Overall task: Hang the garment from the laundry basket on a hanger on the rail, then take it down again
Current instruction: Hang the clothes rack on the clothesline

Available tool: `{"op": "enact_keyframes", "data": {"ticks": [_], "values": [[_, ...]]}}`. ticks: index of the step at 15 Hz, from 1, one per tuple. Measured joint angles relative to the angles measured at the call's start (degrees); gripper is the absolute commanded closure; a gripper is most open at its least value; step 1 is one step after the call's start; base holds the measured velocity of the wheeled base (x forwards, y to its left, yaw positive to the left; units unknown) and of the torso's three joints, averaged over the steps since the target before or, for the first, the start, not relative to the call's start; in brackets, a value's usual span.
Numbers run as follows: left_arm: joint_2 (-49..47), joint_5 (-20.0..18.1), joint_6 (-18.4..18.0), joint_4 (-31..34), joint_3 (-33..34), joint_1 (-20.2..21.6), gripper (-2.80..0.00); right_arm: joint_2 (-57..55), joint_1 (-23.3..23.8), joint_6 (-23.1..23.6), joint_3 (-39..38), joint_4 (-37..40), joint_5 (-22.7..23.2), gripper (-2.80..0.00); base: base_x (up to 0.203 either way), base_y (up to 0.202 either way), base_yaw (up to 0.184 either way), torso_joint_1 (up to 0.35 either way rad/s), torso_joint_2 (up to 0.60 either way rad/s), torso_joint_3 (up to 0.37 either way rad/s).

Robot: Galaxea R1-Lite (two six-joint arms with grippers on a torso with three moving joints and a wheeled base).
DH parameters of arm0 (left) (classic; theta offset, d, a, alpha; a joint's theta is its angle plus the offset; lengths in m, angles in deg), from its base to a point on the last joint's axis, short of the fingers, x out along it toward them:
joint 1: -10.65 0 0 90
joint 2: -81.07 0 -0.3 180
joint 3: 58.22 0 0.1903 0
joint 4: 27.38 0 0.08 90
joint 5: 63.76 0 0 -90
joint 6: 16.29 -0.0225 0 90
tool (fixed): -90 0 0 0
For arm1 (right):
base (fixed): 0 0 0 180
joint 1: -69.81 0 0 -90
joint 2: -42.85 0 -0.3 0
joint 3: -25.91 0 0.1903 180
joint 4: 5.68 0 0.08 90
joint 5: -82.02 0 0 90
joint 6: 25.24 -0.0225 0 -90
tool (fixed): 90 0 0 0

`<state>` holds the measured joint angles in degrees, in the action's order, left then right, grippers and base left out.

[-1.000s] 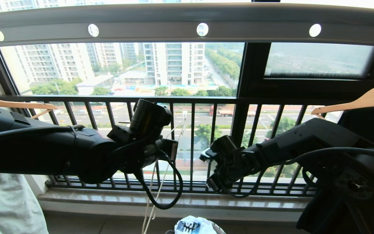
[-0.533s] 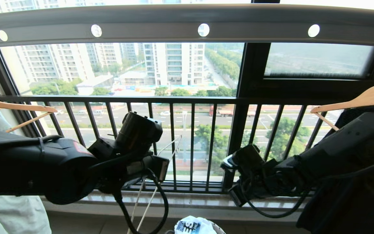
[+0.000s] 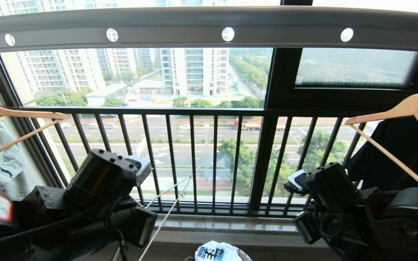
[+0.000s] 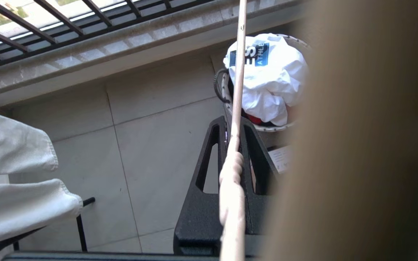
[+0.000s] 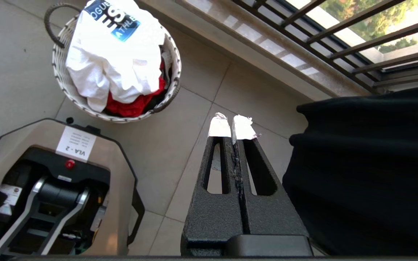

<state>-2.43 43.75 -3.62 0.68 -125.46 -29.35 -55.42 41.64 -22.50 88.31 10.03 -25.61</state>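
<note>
While the white T-shirt (image 5: 114, 54) lies in the laundry basket (image 5: 62, 87), near centre floor, hanging is not yet begun | our left gripper (image 4: 232, 145) is clamped on the wire hanger (image 4: 236, 94) | our right gripper (image 5: 232, 127) is closed, empty | rail (image 3: 209, 25) far overhead, bare.

Showing on the dark blue logo of the garment (image 5: 114, 54) in white letters: "OGUE", "ES", "ATHLE", cut off. Reading "VLA - 2" on a white label (image 5: 76, 144) of the robot base (image 5: 49, 188).
</note>
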Motion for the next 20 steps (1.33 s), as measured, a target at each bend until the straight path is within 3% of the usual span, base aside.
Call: {"op": "enact_keyframes", "data": {"ticks": [4,14,20], "values": [[8.5,-0.2,1.9,10.9,2.4,0.4,0.0,10.0,0.1,-4.0,-7.2,0.3,-2.1,0.0,0.0,0.0,0.0,0.0,0.0,0.0],[20.4,0.4,1.8,15.7,5.3,6.3,0.0,24.9,0.3,-4.4,-9.6,0.5,-9.4,0.0,0.0,0.0,0.0,0.0,0.0,0.0],[24.9,2.5,0.9,15.7,4.2,13.3,0.0,31.7,0.3,-4.3,-10.0,0.4,-13.3,0.0,0.0,0.0,0.0,0.0,0.0,0.0]]}}
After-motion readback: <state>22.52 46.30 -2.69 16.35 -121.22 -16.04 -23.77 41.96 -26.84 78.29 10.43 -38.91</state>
